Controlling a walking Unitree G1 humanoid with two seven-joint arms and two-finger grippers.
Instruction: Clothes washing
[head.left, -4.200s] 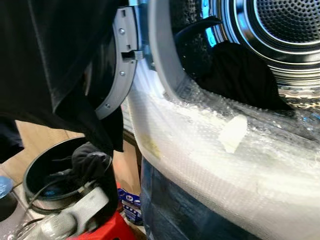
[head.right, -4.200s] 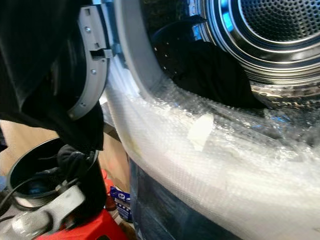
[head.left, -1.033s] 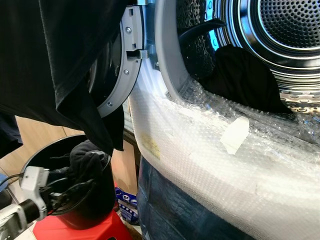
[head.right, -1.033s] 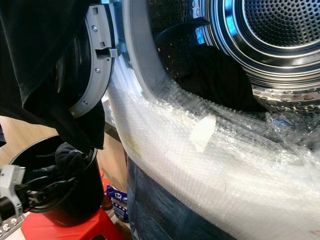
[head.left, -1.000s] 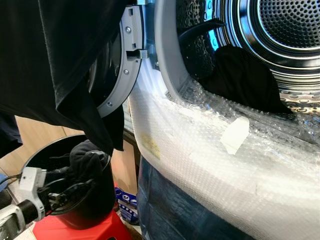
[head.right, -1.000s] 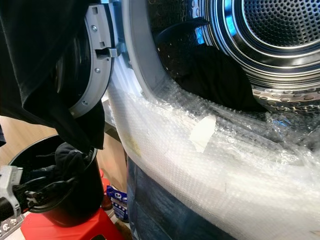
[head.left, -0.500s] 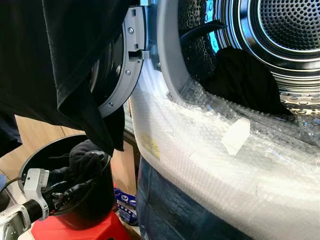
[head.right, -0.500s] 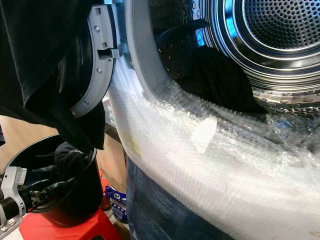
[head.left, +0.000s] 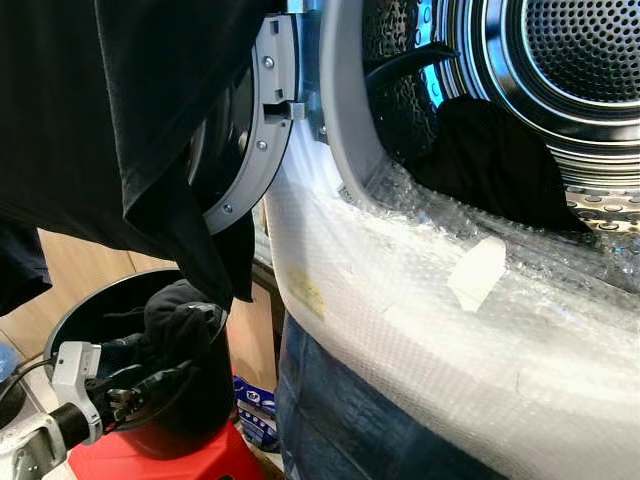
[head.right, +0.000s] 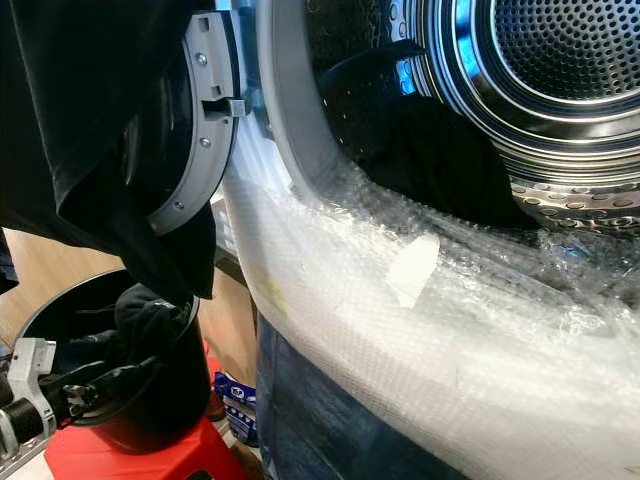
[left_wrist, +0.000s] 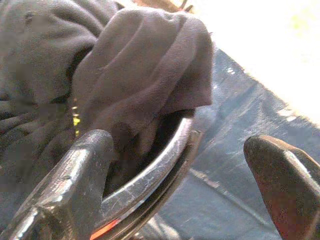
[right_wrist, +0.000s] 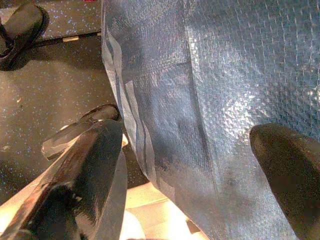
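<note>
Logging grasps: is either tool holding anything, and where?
Nothing held. Left tool open at the bucket rim beside the dark garment; right tool open.

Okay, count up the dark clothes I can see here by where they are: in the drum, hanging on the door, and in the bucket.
In the drum: 1 garment
Draped over the door: 1 garment
In the bucket: 1 bundle, by the left gripper; how many pieces it holds cannot be told
Total: 3
</note>
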